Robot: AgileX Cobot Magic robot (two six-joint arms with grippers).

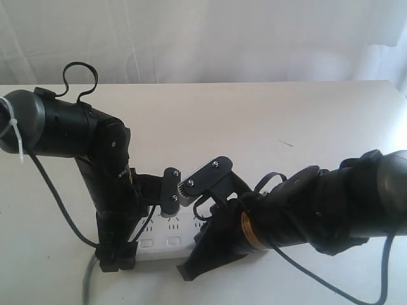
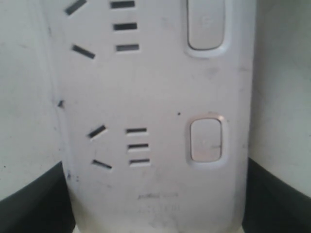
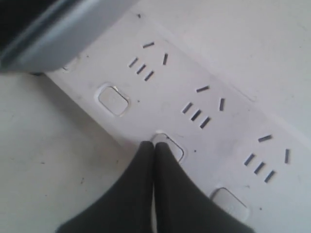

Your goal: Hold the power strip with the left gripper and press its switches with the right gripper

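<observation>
bright, washed-out, softly blurred pictures

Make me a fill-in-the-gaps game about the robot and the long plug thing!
The power strip is coloured ____.
The right gripper, tip on a switch, has its jaws shut, not ____.
The left gripper has one finger on each ____ of the strip.
Missing words: white, open, side.

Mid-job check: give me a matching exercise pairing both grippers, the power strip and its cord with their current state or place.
1 left gripper
2 right gripper
3 power strip
4 grey cord

A fingertips together on a switch
B lying on the white table
C clamped across the strip's end
D trailing from the strip's held end

Pairs: 1-C, 2-A, 3-B, 4-D.
</observation>
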